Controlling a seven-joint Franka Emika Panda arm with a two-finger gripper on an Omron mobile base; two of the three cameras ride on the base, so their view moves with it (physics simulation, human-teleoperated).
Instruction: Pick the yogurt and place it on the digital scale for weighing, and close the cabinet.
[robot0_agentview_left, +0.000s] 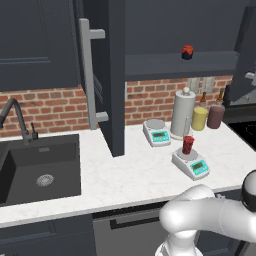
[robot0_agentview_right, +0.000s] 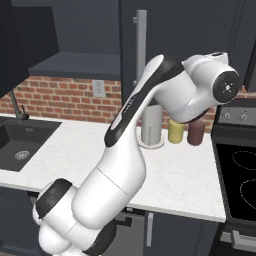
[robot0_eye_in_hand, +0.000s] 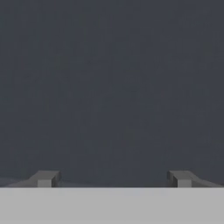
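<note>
Red yogurt (robot0_agentview_left: 188, 144) sits on the digital scale (robot0_agentview_left: 191, 163), paper towel roll (robot0_agentview_left: 182, 114) behind; fingers (robot0_eye_in_hand: 114, 178) spread wide, empty.

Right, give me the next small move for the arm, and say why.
Probably press the open gripper forward against the flat dark panel before it to swing a cabinet door shut. The yogurt already stands on the digital scale, the doors still stand open, and the spread fingertips hold nothing.
</note>
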